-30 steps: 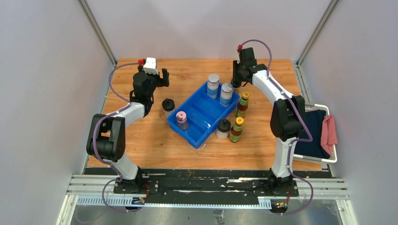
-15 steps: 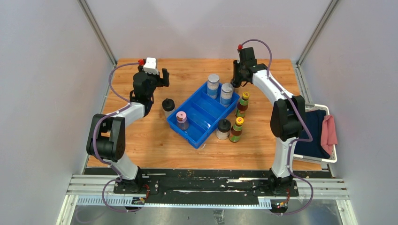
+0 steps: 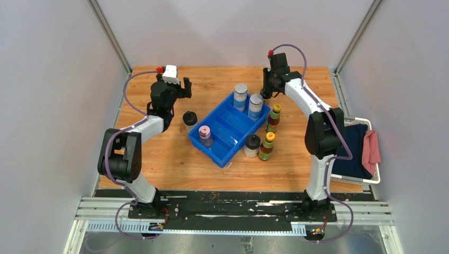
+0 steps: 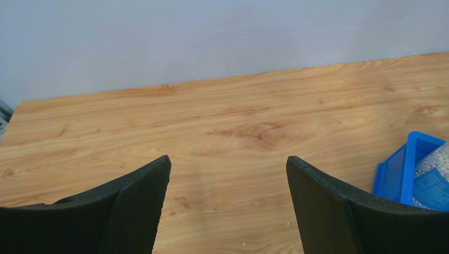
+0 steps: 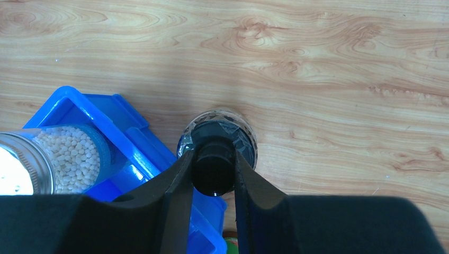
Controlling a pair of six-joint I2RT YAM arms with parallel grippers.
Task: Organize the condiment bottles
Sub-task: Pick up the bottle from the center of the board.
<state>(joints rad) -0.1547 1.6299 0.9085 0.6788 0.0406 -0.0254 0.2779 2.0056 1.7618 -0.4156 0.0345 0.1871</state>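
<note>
A pale wooden table (image 3: 159,153) is filling the middle of the overhead view, with grey walls (image 3: 227,32) closing it in. A blue tray (image 3: 209,151) is sitting at centre, holding two grey-lidded jars (image 3: 241,89) of white pellets at its upper end and a pink-lidded jar (image 3: 204,131) at lower left. Black-lidded jars (image 3: 189,117) and yellow-red-capped bottles (image 3: 270,138) are standing just outside it. The right gripper (image 5: 213,154) is clamping the black neck of a dark bottle (image 5: 214,173) beside the tray's upper right corner. The left gripper (image 4: 227,157) is hanging spread wide, holding nothing, at upper left.

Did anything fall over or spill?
No, nothing is spilled or tipped. Only the blue tray sits crooked on the table, and the right tool pinches a dark-capped bottle.
</note>
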